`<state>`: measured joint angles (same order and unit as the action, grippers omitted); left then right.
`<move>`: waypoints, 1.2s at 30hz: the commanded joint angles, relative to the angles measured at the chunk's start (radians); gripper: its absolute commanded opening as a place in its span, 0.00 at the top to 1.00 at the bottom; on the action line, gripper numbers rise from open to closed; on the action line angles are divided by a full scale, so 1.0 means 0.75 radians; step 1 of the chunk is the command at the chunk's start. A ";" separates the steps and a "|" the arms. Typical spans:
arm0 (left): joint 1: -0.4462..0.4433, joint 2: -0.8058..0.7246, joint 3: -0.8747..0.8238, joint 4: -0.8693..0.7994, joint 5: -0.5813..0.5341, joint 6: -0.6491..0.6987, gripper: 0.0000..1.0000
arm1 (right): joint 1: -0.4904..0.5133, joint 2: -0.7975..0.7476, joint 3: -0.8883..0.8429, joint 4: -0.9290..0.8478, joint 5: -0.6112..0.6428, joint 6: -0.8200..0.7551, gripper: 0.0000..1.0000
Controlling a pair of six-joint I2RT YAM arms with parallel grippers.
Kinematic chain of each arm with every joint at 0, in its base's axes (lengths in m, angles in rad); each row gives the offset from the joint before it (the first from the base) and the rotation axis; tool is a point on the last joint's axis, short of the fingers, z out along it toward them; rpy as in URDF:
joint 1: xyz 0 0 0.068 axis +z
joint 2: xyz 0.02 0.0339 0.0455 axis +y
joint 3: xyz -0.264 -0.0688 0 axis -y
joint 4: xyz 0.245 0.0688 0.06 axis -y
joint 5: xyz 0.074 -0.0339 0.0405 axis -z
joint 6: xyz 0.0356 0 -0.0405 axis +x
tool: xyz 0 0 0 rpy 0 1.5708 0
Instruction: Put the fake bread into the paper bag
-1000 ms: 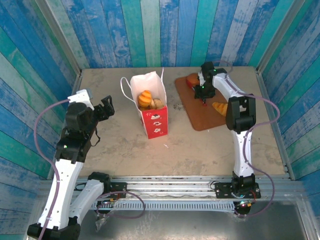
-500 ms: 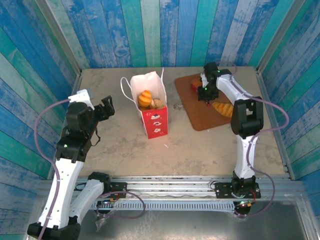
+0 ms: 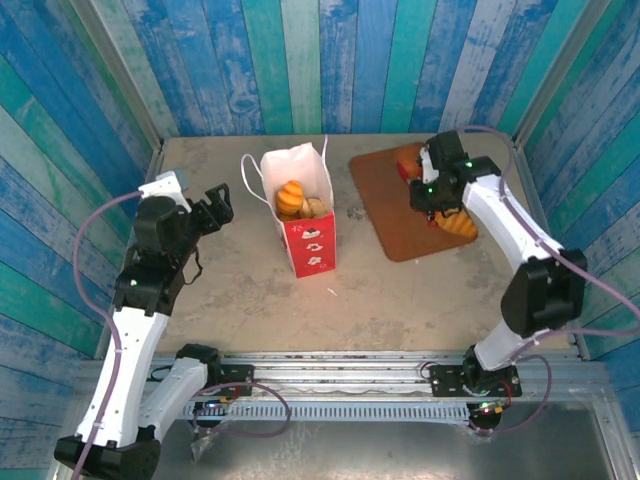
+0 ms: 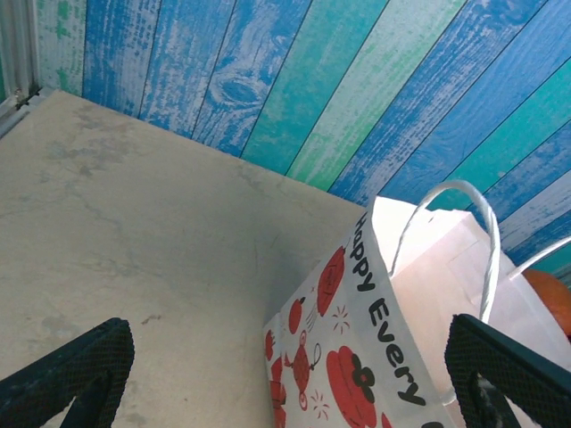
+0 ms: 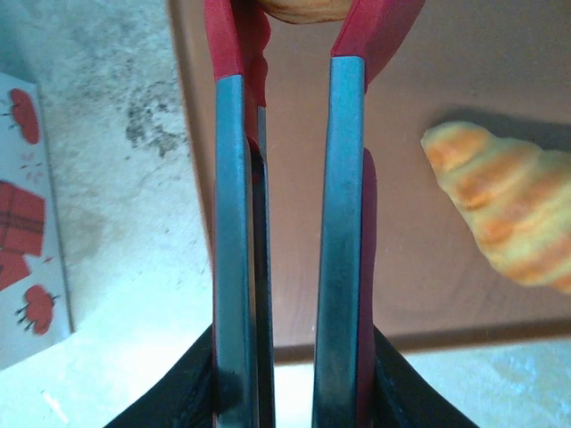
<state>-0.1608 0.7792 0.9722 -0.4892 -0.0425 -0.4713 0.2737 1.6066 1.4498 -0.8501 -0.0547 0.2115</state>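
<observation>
The white paper bag point(image 3: 303, 222) with red prints stands open mid-table, with fake bread point(image 3: 291, 196) inside it. My left gripper point(image 3: 214, 210) hangs open just left of the bag point(image 4: 375, 357), its fingertips point(image 4: 71, 374) wide apart, nothing between them. My right gripper point(image 3: 432, 186) is over the brown board point(image 3: 395, 215), shut on the red-handled tongs point(image 5: 343, 223). The tongs' red tips pinch a golden bun point(image 5: 308, 9) at the far end. A ridged croissant point(image 3: 455, 222) lies on the board beside them and appears in the right wrist view point(image 5: 504, 214).
Blue and teal plank walls close in the table on three sides. The board point(image 5: 419, 98) lies right of the bag. An orange pastry point(image 4: 555, 299) peeks out of the bag's mouth. Bare tabletop point(image 3: 380, 300) stretches between the bag and the near rail.
The right arm has swung to the right over the board while its jaws squeezed the tongs closer together on a bun. The left arm has barely shifted.
</observation>
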 commanded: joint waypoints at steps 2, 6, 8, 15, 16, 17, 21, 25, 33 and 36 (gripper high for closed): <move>0.008 0.014 0.035 0.049 0.068 -0.053 0.06 | 0.046 -0.177 -0.043 0.014 0.026 0.063 0.68; 0.007 0.017 0.017 0.065 0.096 -0.078 0.06 | 0.127 -0.279 -0.010 -0.045 0.068 0.093 0.68; 0.007 0.022 0.009 0.067 0.098 -0.089 0.06 | 0.174 -0.315 0.015 -0.075 0.110 0.109 0.68; 0.006 0.053 -0.013 0.111 0.200 -0.109 0.06 | 0.381 -0.397 0.168 -0.121 0.198 0.150 0.68; 0.006 0.062 -0.013 0.123 0.215 -0.111 0.06 | 0.416 -0.402 0.188 -0.121 0.216 0.150 0.68; 0.006 0.072 -0.010 0.128 0.228 -0.113 0.06 | 0.446 -0.406 0.208 -0.121 0.232 0.150 0.68; 0.007 0.117 0.006 0.152 0.276 -0.118 0.04 | 0.580 -0.404 0.278 -0.115 0.301 0.144 0.68; 0.007 0.175 0.032 0.189 0.330 -0.121 0.00 | 0.676 -0.384 0.337 -0.091 0.330 0.131 0.68; 0.006 0.315 0.078 0.243 0.421 -0.121 0.16 | 0.860 -0.315 0.397 -0.011 0.366 0.099 0.68; 0.007 0.338 0.069 0.274 0.433 -0.134 0.23 | 0.923 -0.292 0.381 0.051 0.374 0.089 0.68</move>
<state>-0.1604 1.0176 1.0042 -0.3347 0.2489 -0.5648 0.9295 1.3750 1.7267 -0.9001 0.1947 0.2966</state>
